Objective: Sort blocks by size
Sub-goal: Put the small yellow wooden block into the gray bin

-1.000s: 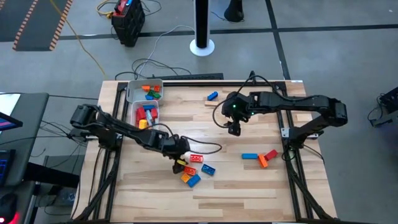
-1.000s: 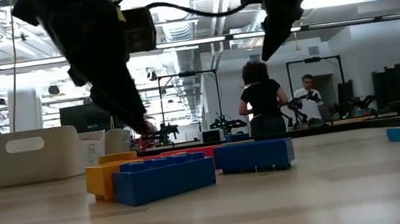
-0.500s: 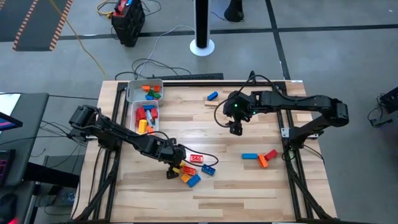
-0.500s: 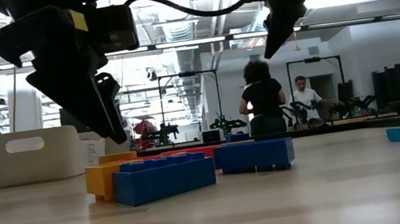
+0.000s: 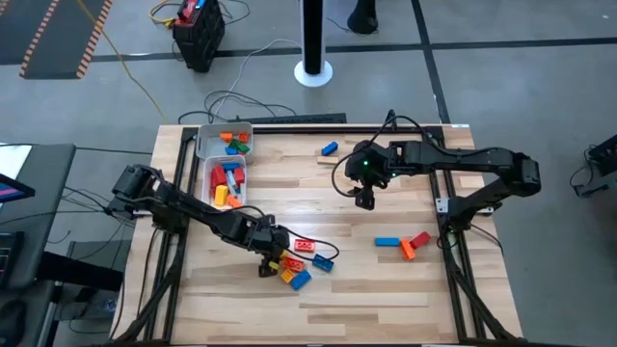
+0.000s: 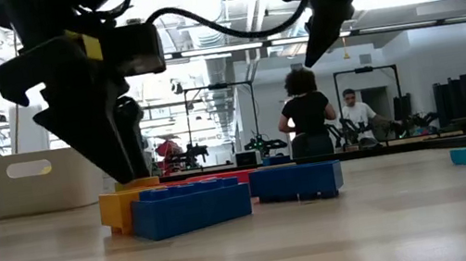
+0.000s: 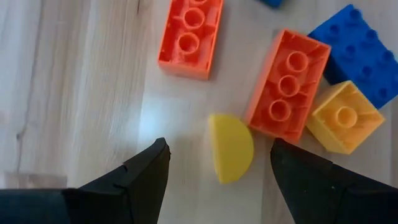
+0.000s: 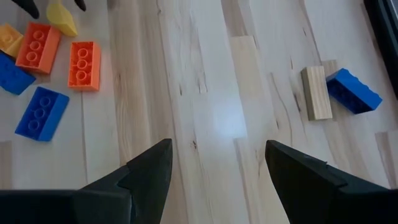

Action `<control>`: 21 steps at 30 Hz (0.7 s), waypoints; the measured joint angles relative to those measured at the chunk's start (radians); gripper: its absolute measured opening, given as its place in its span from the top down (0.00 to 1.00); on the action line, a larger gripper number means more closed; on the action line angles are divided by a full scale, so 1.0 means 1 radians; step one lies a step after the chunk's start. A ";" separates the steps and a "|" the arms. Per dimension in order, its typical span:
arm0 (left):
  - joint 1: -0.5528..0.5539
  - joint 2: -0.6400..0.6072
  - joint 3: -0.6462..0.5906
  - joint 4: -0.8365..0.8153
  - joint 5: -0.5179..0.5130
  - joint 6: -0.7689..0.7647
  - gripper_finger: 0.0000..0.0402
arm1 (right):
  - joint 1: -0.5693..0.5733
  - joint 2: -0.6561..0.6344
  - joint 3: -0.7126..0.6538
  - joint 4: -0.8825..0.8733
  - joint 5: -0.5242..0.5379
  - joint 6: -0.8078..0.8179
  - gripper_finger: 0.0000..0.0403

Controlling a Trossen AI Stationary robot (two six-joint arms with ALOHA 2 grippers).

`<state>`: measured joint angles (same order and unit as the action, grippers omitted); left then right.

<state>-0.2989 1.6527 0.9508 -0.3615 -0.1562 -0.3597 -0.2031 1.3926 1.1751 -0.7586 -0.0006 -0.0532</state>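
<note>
Over at the left of the overhead frame, two white trays (image 5: 208, 145) sit near the table's upper-left corner, each with a handful of blocks (image 5: 232, 142) already inside (mixed colours, mostly orange and red).

Moving right, the left gripper (image 5: 269, 263) is down low over the main pile in the lower middle of the frame, jaws apart and holding nothing. Its wrist camera shows a yellow half-round piece (image 7: 230, 147) lying right between the fingertips, touching an orange bar (image 7: 288, 86), with a second orange bar (image 7: 189, 32) apart from it, a small yellow-orange square (image 7: 344, 117) and a big blue block (image 7: 359, 48) beside them.

Centre-right, the right gripper (image 5: 363, 200) hangs above bare table, jaws apart too, nothing in them. A lone blue block (image 5: 330, 148) lies at upper middle of the table, next to a pale wooden piece (image 8: 316, 93).

Farther right, a blue bar (image 5: 387, 242), an orange one (image 5: 407, 250) and a red one (image 5: 420, 239) lie together.

In the low view, two people (image 6: 307, 117) are in the room behind.
</note>
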 joint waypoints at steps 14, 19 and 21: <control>0.035 0.002 -0.032 0.040 0.020 0.052 0.35 | 0.000 0.000 0.000 0.044 0.000 0.012 0.30; 0.041 0.002 -0.038 0.048 0.020 0.068 0.42 | 0.000 0.000 0.000 0.052 0.000 0.012 0.30; 0.050 0.002 -0.041 0.044 0.020 0.061 0.45 | 0.000 0.000 0.000 0.063 0.000 0.012 0.30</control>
<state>-0.2485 1.6543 0.9100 -0.3179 -0.1364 -0.2989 -0.2031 1.3926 1.1751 -0.6960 -0.0002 -0.0414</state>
